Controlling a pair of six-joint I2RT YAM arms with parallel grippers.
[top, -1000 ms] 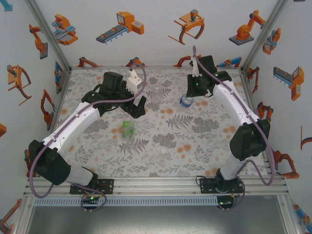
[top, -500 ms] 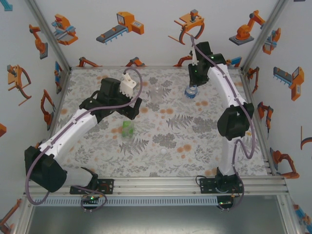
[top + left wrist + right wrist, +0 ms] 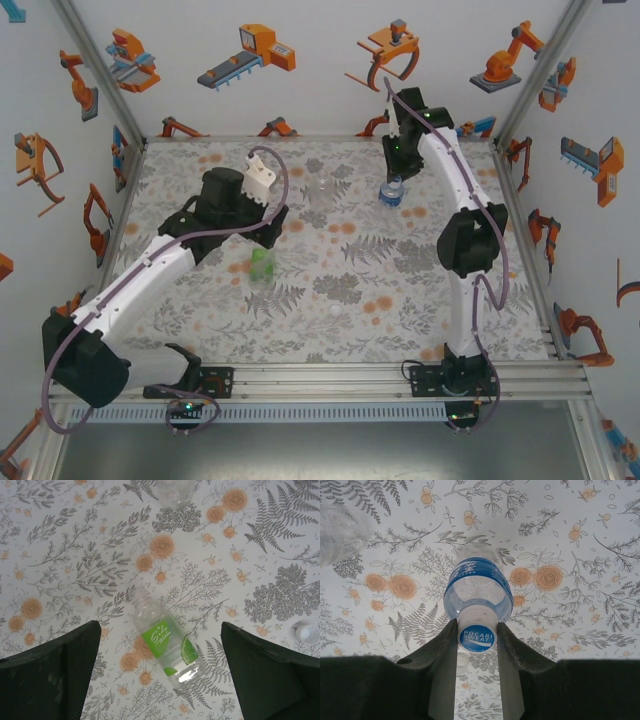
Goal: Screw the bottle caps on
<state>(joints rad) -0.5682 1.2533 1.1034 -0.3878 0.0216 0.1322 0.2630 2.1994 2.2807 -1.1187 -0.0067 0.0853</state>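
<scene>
Three small transparent plastic bottles are on the floral-print table (image 3: 420, 300). The green-labelled bottle (image 3: 165, 645) lies uncapped under the left gripper (image 3: 160, 627), whose jaws gape empty. The plain clear bottle (image 3: 322, 190) is beyond it. The right gripper (image 3: 476, 627) clenches the blue-labelled bottle (image 3: 478, 587) by its white round cap (image 3: 476, 636). A second white cap (image 3: 306, 632) lies loose.

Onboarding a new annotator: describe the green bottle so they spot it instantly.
On the floral table, look left of centre, under the left arm's open fingers. The bottle there lies on its side, uncapped. Only it has a green label; the plain bottle and the blue-labelled bottle are farther back.
</scene>
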